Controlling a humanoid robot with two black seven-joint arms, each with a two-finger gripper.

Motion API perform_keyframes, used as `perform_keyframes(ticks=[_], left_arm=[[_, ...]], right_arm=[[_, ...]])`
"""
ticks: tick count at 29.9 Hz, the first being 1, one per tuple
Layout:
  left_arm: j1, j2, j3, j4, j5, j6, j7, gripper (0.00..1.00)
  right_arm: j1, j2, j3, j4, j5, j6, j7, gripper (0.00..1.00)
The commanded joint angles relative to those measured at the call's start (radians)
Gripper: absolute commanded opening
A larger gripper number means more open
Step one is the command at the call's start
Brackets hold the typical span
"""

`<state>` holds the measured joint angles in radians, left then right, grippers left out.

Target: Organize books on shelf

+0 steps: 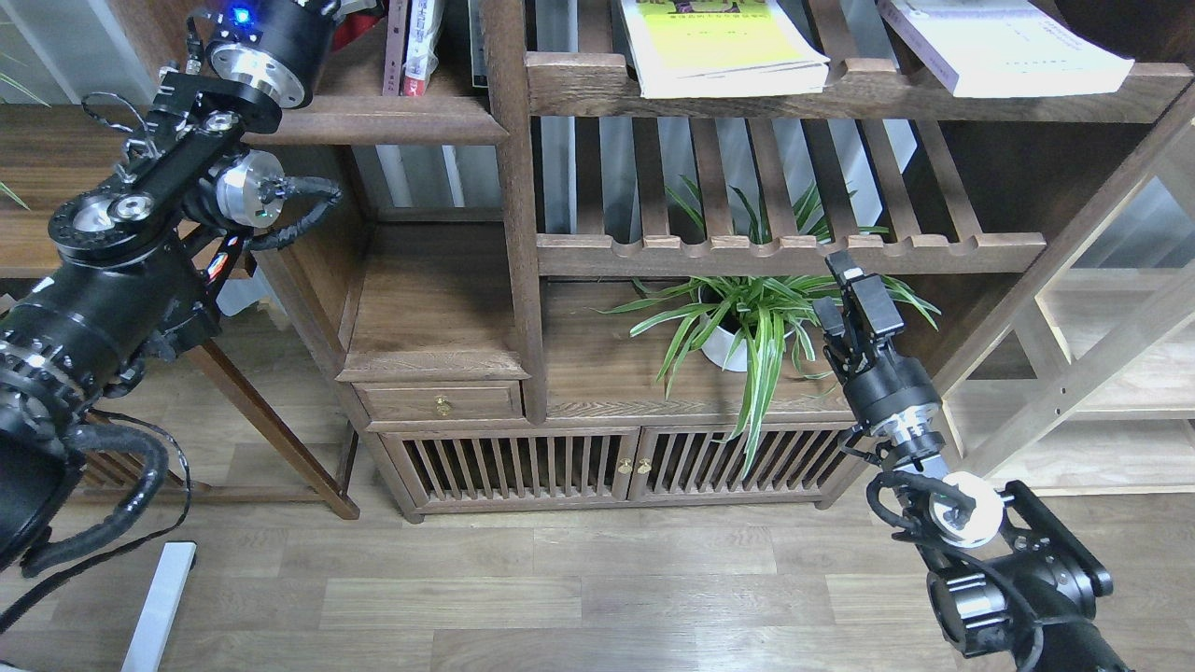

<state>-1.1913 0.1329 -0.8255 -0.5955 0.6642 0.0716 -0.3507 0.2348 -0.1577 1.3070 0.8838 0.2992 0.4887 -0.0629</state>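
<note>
- The left arm is reaching up along the left edge of the view toward the shelf [373, 119], the solid dark board with the rounded front lip; its gripper is passing out of the top of the frame, so I cannot tell how its jaws are standing.
- Three thin books [411, 47] are standing upright on that shelf, against the post, probably where the sorted books are being gathered.
- A red scrap is showing just behind the left arm's wrist at the top; it may be the red-covered book, but too little is visible to be sure.
- The yellow-green book [724, 47] is lying flat on the upper slatted rack, its page edges overhanging the front rail, and the pale book [1004, 42] is lying likewise, well to its right.
- The right gripper [847, 297] is hovering low beside the potted plant [747, 327], fingers slightly apart and holding nothing, seemingly waiting clear of the shelves.
</note>
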Motion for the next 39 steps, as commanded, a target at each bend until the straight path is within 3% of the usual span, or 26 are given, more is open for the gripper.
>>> perform_keyframes(ticks=[1,11,23,39], left_arm=[[0.001,0.004,0.0,-0.001,0.0,0.0,-0.001,0.01],[0.012,0.028,0.014,0.008,0.0,-0.007,-0.007,0.01],[0.013,0.021,0.029,0.049,0.0,-0.007,-0.045,0.18],[0.012,-0.006,0.126,0.103,-0.109,-0.007,-0.07,0.21]], right_arm=[[0.0,0.0,0.0,0.0,0.0,0.0,0.0,0.98],[-0.005,-0.003,0.014,0.0,0.0,0.0,0.0,0.98],[-0.005,-0.003,0.014,0.0,0.0,0.0,0.0,0.98],[-0.005,-0.002,0.014,0.0,0.0,0.0,0.0,0.98]])
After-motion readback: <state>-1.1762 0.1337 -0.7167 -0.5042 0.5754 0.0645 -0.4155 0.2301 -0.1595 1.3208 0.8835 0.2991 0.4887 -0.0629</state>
